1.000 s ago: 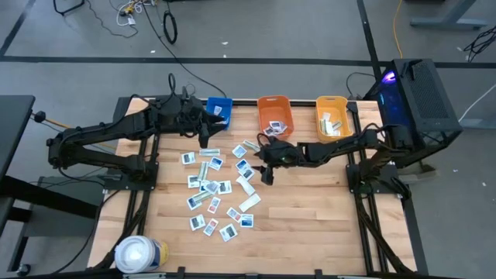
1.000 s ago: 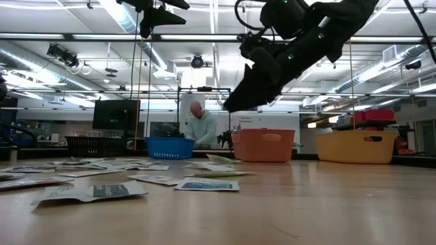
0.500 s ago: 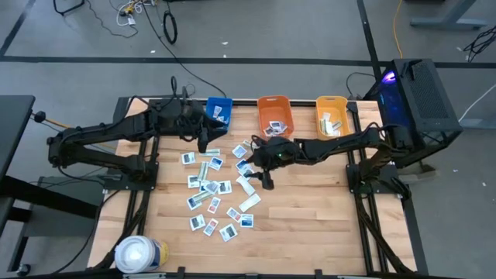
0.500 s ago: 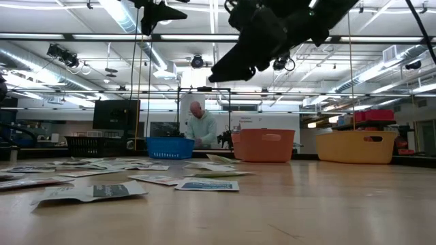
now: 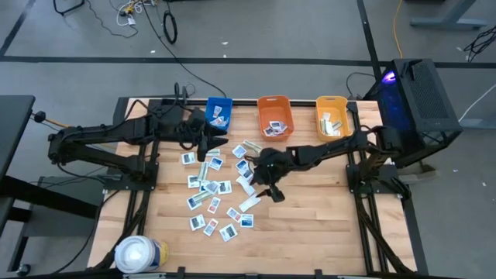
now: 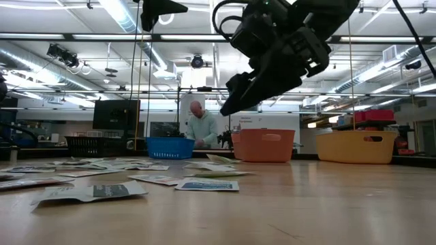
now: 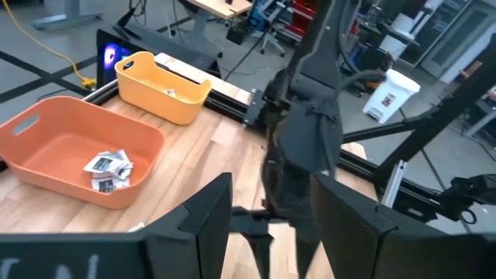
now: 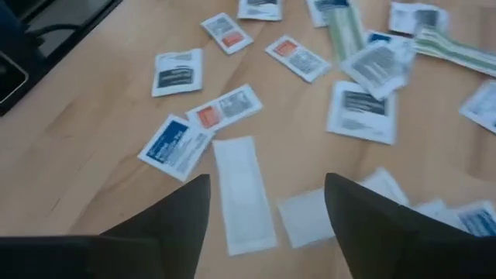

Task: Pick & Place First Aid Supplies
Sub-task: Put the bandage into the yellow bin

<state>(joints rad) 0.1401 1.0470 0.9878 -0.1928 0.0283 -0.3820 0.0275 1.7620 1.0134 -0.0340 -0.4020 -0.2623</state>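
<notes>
The right gripper (image 5: pixel 273 191) hung open and empty above the scattered packets (image 8: pixel 244 194). Their print was too blurred to read. The left gripper (image 5: pixel 215 139) also stood open, holding nothing.

Bright, even light from ceiling strips (image 6: pixel 119 17); soft shadows on the bench (image 5: pixel 310 209); nearest packets (image 8: pixel 364 108) smeared by blur.

Overhead, table-level and two wrist views

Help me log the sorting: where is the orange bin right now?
High view: the orange bin sits at the table's far edge, between the blue bin and yellow bin.
</notes>
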